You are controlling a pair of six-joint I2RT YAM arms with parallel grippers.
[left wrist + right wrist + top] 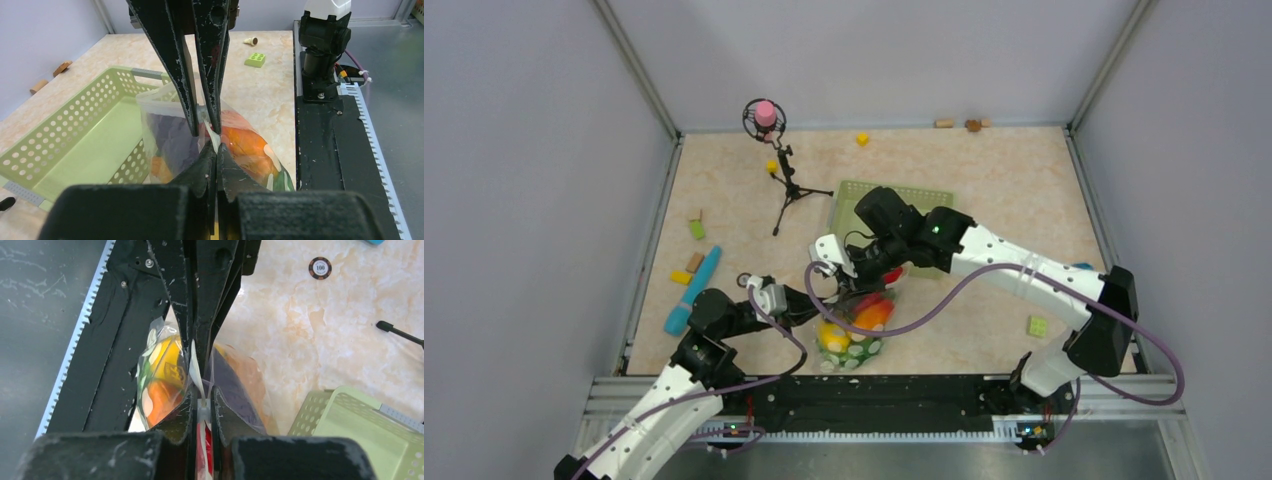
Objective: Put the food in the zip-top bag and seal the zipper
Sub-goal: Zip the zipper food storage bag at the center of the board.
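At the left of the table (pixel 1024 190) lie a teal tool (pixel 692 290) and a few small blocks (pixel 696 230). A black tripod (pixel 790 188) stands farther back. The left gripper (pixel 216 150) comes in from the left, its fingers pressed together on the zipper (pixel 210 134) of the zip-top bag (pixel 854 335). The bag stands at the near edge, between the two arm bases. Through its clear wall show a yellow lemon (pixel 831 335), an orange piece (pixel 873 315) and a dark purple eggplant (pixel 170 134). The right gripper (pixel 202 402) reaches in from the other side and pinches the same whitish strip just beside the left one, the two pairs of fingers facing each other tip to tip. Just behind the bag sits the green mesh basket (pixel 939 197), partly under the right arm. A green block (pixel 1037 325) lies well apart at the right.
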